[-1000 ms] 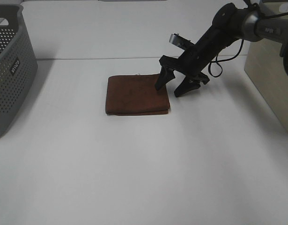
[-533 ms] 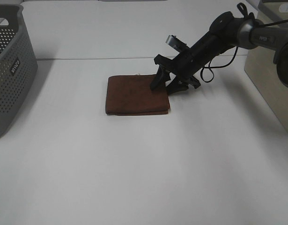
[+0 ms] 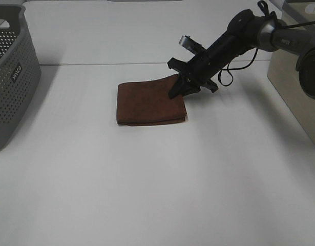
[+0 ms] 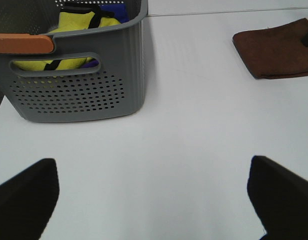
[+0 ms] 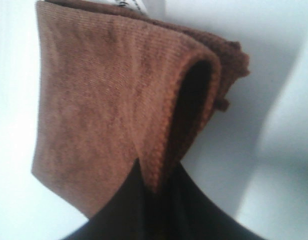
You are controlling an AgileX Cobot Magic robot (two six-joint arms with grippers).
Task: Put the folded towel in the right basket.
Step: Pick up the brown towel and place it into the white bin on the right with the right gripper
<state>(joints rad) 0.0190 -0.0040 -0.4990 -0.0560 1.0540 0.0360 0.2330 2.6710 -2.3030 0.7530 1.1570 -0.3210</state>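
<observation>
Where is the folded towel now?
Exterior high view: the brown towel lies near centre, its right edge pinched by the right gripper, the grey basket at far left.

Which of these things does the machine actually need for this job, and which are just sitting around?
Part of the job:
brown folded towel
right hand, pinching the towel's corner
beige container at the right edge, likely the target basket

Just lying about:
grey basket with a yellow item inside
left hand, open, idle

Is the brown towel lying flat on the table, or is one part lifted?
Partly lifted: the right gripper pinches the towel at its far right corner, which curls up off the table; the rest lies flat, folded.
</observation>
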